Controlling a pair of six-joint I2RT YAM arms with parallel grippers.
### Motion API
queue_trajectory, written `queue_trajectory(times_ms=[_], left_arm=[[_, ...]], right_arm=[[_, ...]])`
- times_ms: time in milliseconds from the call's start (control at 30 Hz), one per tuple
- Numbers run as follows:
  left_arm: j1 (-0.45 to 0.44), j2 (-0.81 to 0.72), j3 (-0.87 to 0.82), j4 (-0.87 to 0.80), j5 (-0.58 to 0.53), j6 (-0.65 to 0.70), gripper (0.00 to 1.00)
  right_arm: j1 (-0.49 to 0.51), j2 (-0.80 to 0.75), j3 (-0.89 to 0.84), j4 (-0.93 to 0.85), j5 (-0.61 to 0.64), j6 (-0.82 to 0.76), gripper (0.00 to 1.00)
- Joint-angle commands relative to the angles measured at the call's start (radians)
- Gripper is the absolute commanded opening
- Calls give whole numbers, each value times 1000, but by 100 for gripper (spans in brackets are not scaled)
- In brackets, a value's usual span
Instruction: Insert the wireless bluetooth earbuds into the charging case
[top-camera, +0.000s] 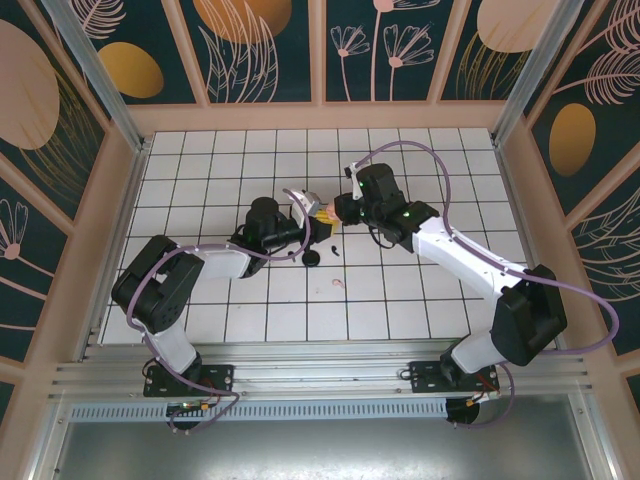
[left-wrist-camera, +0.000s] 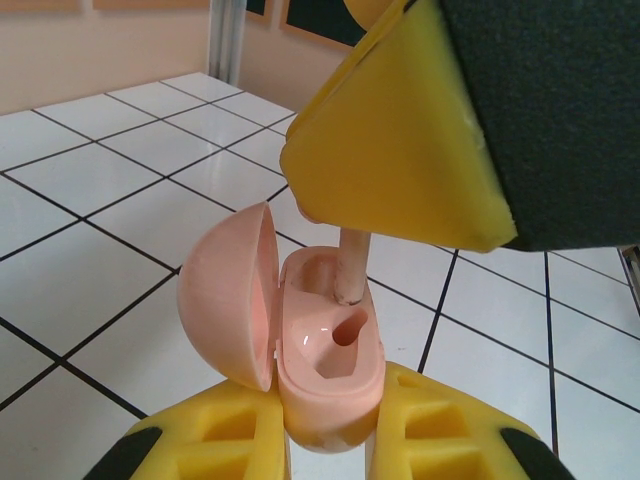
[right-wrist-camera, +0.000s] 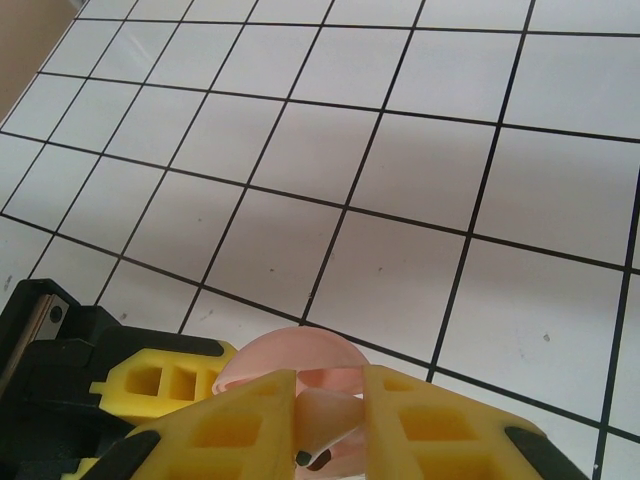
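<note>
My left gripper (left-wrist-camera: 330, 440) is shut on the base of a pale pink charging case (left-wrist-camera: 330, 360), whose lid (left-wrist-camera: 228, 300) hangs open to the left. My right gripper (right-wrist-camera: 330, 400) is shut on a pale pink earbud (right-wrist-camera: 335, 425) right above the case. The earbud's stem (left-wrist-camera: 350, 265) points down at the case's far slot, its tip at the rim. The near slot (left-wrist-camera: 345, 328) is empty. From above, both grippers meet mid-table: left (top-camera: 300, 225), right (top-camera: 326, 213). Another pink earbud (top-camera: 338, 283) and a black earbud (top-camera: 334, 252) lie on the tiles in front of them.
A round black case (top-camera: 312, 258) sits on the white tiled floor (top-camera: 400, 300) just below the grippers. Wooden walls (top-camera: 320, 115) enclose the floor at the back and sides. The right arm's purple cable (top-camera: 430, 150) loops toward the back.
</note>
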Motion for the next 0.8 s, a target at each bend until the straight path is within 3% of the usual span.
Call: queue_trajectory(times_ms=[0,467,767], left_arm=[[-5,-28,22,45,17,0,12],[-5,-61,28,47,18,0,12],[-4,-60,30,42,16,3,12]], right_arm=[[13,10,3,9,46,-8,22],[13,20,-4,0,25,-8,22],[13,16,4,-6,6,7,27]])
